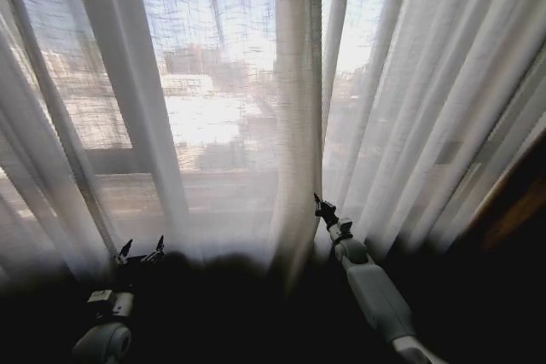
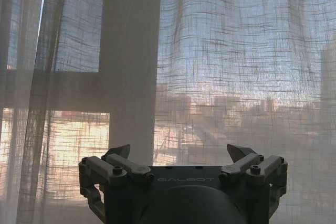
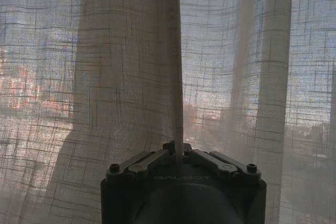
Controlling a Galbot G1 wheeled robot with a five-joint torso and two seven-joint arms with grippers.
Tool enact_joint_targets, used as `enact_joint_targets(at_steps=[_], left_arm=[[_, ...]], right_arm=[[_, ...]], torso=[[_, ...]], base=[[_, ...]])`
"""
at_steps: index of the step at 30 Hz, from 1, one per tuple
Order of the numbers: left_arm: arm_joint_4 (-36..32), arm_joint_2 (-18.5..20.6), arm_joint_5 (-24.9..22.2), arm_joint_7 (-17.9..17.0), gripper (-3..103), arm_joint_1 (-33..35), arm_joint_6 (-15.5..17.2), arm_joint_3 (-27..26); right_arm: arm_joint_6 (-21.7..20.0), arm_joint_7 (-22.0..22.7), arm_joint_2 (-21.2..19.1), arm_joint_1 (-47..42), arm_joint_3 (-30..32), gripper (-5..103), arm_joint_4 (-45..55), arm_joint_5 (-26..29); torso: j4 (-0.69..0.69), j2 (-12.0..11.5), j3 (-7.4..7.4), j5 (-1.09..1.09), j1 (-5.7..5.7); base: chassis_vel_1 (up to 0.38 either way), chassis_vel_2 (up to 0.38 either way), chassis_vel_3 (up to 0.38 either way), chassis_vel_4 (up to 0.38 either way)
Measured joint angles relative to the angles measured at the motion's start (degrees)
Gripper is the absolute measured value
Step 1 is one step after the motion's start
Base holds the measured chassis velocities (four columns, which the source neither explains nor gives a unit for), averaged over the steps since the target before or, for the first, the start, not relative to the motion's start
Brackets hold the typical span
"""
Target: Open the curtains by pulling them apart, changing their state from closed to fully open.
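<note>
- The curtains (image 1: 213, 100) are hanging shut across the window in front of me: sheer white panels, long pleats, city shapes showing through the weave.
- A thick cream fold (image 1: 297, 108) is running down the middle, where the panels look to be meeting; I am reading that as the seam to part.
- My right gripper (image 1: 322, 208) is sitting at that fold low down, fingers pinched together. In the right wrist view a narrow edge of fabric (image 3: 179, 103) is running straight down into the closed tips (image 3: 178, 153), so I am judging that I have the hem edge clamped, though only thinly.
- My left gripper (image 1: 142, 250) is waiting low on the left, spread wide and holding nothing; in the left wrist view the cloth is hanging beyond the fingertips (image 2: 118, 152), apparently apart from them.
- The window frame (image 1: 119, 159) is showing as a pale bar behind the left panel.
- Doing this well, as I judge it: draw the pinched edge sideways toward the right, level with the rail rather than downward, so the pleats stack and nothing strains overhead.
- Risk: so slim a bite on sheer cloth may slip; a slow, steady pull suits it.
- The left panel is not yet gripped; it will need its own pinch near the seam.
</note>
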Motion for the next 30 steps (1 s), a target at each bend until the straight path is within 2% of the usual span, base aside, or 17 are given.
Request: enact_joint_targets(at_steps=[30], left_arm=[[0.0, 0.0, 0.0, 0.0, 100, 0.0, 0.0, 0.0]], right_arm=[[-0.02, -0.62, -0.25, -0.61, 0.47, 0, 0.25, 0.76]], torso=[[0.0, 0.0, 0.0, -0.02, 0.0]], base=[[-0.352, -0.355, 0.347, 0.353]])
